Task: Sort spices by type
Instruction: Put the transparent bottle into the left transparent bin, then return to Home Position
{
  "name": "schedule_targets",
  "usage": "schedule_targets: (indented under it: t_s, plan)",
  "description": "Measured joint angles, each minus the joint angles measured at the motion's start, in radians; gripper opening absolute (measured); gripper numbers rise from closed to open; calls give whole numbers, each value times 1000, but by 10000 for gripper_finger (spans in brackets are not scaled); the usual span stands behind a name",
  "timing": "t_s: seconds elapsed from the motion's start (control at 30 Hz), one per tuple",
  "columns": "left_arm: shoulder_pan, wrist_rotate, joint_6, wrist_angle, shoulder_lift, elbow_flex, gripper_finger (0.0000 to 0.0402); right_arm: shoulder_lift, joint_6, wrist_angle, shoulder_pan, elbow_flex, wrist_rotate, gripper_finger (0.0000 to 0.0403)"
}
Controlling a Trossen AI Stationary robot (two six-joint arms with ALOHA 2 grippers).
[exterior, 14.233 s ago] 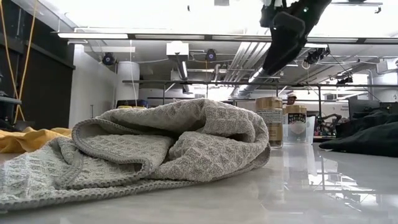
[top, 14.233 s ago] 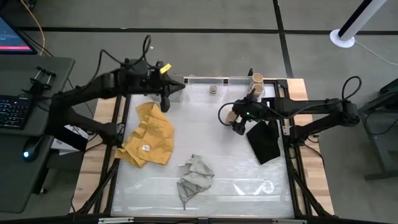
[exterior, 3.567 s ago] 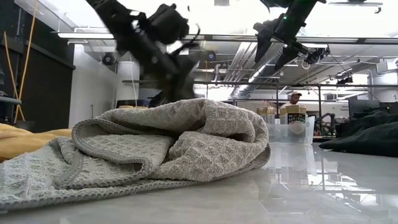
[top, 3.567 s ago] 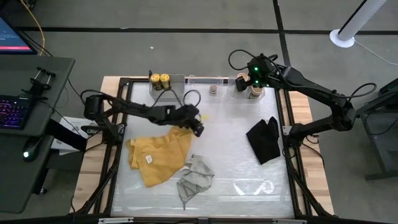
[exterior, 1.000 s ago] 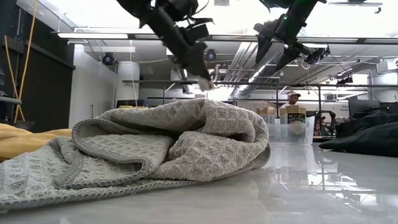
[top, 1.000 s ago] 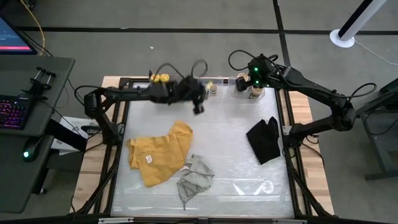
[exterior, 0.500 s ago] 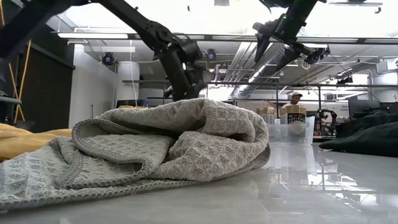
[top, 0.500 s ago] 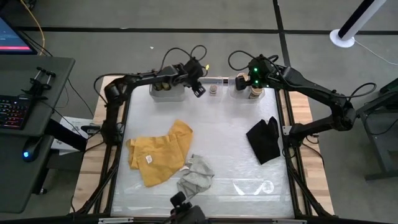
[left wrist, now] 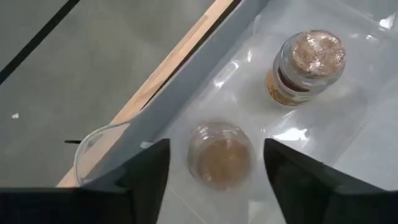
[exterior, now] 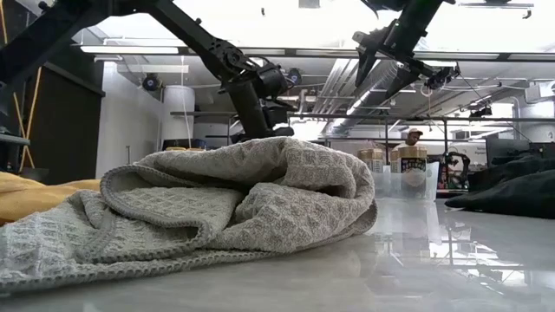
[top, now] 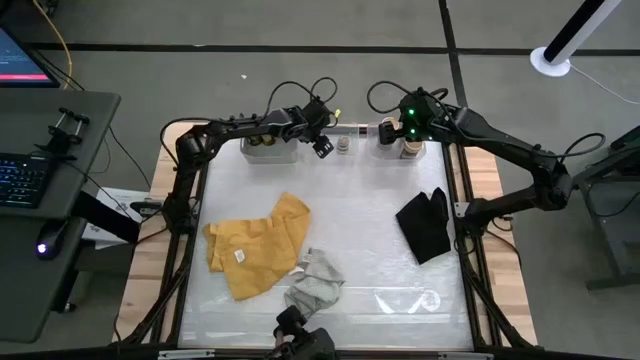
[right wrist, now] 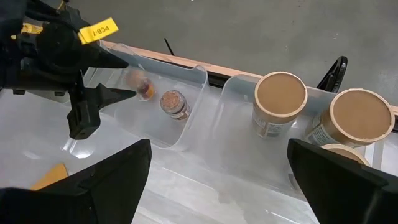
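Note:
My left gripper [top: 322, 147] hangs open over the clear middle bin [right wrist: 186, 124] at the table's far edge. A tiny clear jar [left wrist: 221, 155] shows blurred between its fingers, apart from both, inside that bin. A second tiny jar [left wrist: 308, 62] stands upright on the bin's floor beside it. My right gripper [right wrist: 219, 149] hovers open above the right bin [right wrist: 239, 134], where three tan jars with pale tops [right wrist: 280, 102] stand upright. A yellow-topped jar [top: 262, 143] peeks out of the grey bin [top: 272, 152] under my left arm.
A yellow cloth [top: 255, 245], a grey cloth [top: 315, 285] and a black cloth [top: 425, 222] lie on the table, nearer than the bins. A dark shape [top: 298, 340] shows at the near edge. The grey cloth [exterior: 225, 204] fills much of the low view.
My left gripper has gone from above the table's middle toward the far edge and come down at the clear bin. It has let go of the tiny jar it carried, which now shows apart from its fingers inside the bin.

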State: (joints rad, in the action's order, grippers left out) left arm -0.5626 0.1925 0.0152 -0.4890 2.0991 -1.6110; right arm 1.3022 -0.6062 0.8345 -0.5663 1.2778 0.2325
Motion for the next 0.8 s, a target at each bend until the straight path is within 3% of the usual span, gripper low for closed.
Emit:
schedule_targets:
  t_s: [0.13,0.37,0.57,0.8]
  plan:
    - [-7,-26,18,4,0,0,273,0,1,0,0,0,0,371]
    - [-9,-64,36,-12,-38,1,280,0,23,0,0,0,1,371]
    - [-14,-72,36,-16,-136,1,281,0,62,3,-1,0,1,371]
    - [3,-227,30,-132,-366,51,282,-17,216,195,8,0,-2,371]
